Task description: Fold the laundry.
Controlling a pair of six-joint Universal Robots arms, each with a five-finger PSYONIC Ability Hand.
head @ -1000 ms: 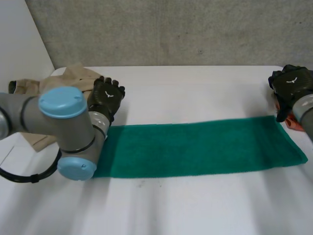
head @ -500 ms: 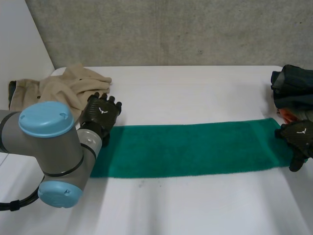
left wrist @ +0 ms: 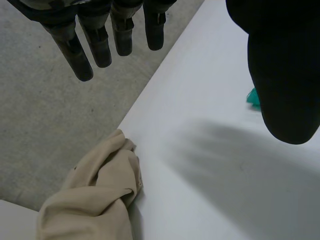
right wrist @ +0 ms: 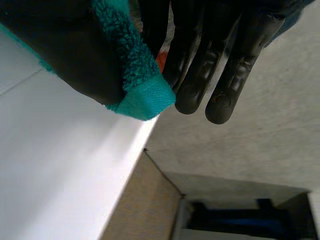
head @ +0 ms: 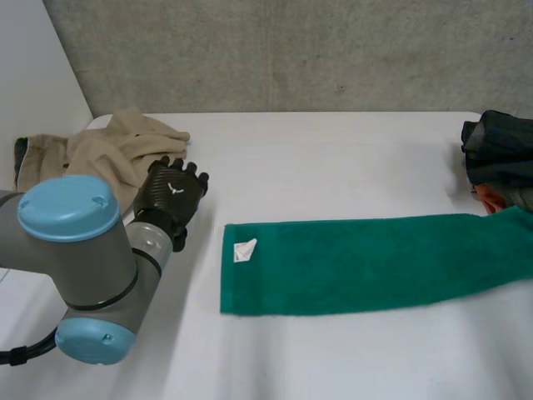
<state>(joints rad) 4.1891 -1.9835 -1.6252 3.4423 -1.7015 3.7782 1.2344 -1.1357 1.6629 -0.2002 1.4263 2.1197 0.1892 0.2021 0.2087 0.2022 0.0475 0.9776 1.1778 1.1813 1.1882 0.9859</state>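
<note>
Green terry, the towel point(head: 366, 262) lies as one long strip across the white bench point(head: 333, 158), from the middle out to the right edge; its left end lies flat and square, with a small white tag point(head: 244, 250) near the far corner; its right end looks lifted a little. The right hand point(right wrist: 200, 60) has that end pinched; in its wrist view the hemmed edge of the towel sits between the thumb and the straight fingers point(right wrist: 225, 75). The left hand point(head: 171, 193) hovers over bare bench just left of the towel, apart from it; its fingers point(left wrist: 90, 45) are straight and spread away from the thumb, with nothing in them. A crumpled beige cloth point(head: 108, 150) lies at the far left corner, just beyond the left hand; at the far right sits a dark bundle of clothes point(head: 500, 154), with something orange point(head: 490, 198) at its near side, close to the towel's right end.
</note>
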